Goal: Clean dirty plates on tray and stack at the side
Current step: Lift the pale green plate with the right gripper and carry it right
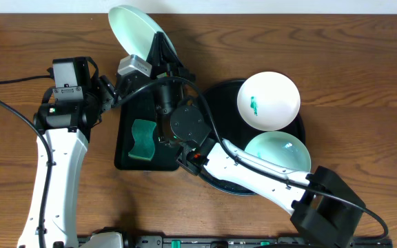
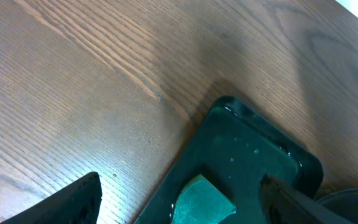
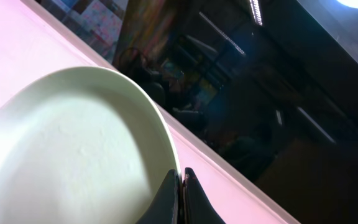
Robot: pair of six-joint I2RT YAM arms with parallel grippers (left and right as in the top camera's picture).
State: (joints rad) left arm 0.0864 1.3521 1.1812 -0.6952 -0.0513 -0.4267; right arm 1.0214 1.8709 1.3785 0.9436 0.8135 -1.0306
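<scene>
Above the wooden table (image 1: 364, 55) I hold one plate (image 1: 135, 29) tilted in the air, past the far end of the small tray (image 1: 124, 155). Two more plates (image 1: 267, 101) lie on the round tray (image 1: 216, 93). My right gripper (image 3: 181, 177) is clamped on the rim alone, so I judge a sharp swing could make the plate slip and drop. My left gripper (image 2: 182, 199) stands wide apart to the left of the small tray, holding nothing.

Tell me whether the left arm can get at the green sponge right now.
Probably yes. The left end effector is open and points at the small black tray, where the sponge lies uncovered. The right arm crosses close beside the sponge while holding a plate, which may crowd the approach.
</scene>
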